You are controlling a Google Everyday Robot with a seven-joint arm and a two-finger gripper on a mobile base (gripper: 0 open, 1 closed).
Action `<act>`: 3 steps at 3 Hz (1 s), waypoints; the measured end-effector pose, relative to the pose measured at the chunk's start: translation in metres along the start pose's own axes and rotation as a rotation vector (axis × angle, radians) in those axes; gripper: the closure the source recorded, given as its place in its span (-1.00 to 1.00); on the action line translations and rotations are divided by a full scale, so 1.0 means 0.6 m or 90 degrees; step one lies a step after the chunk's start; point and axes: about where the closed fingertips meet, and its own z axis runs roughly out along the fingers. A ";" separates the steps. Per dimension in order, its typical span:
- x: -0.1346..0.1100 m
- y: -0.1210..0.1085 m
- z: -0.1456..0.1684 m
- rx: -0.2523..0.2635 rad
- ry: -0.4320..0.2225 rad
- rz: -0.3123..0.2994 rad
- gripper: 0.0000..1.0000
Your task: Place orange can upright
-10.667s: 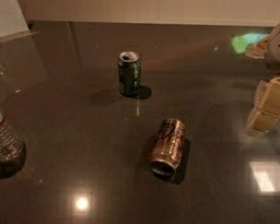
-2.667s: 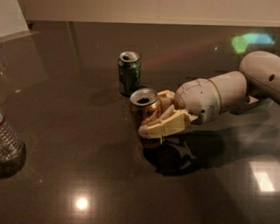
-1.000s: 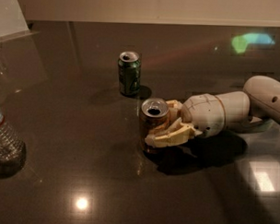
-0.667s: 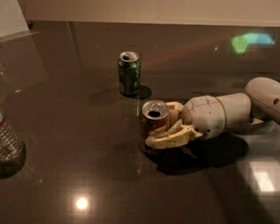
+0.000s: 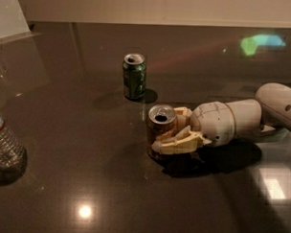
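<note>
The orange can [image 5: 159, 130] stands upright on the dark table [image 5: 85, 183] near the middle, its silver top with the tab opening facing up. My gripper [image 5: 176, 131] reaches in from the right, low over the table, and its cream fingers [image 5: 175, 145] wrap around the can's right side, one in front and one behind. The fingers are opening around the can. The can's base rests on or just above the tabletop; I cannot tell which.
A green can [image 5: 134, 76] stands upright behind and to the left of the orange can. A clear plastic water bottle [image 5: 3, 142] stands at the left edge. The arm's white body [image 5: 260, 113] stretches to the right edge. A white sheet [image 5: 10, 13] lies at the far left corner.
Since ten seconds ago the orange can went from lying on its side to upright in my gripper. Over the last second the can and gripper have barely moved.
</note>
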 end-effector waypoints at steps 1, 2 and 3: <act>0.007 -0.004 -0.002 -0.001 -0.005 0.015 -0.91; 0.007 -0.006 -0.005 -0.009 -0.012 0.017 -1.00; 0.007 -0.006 -0.005 -0.009 -0.013 0.017 -1.00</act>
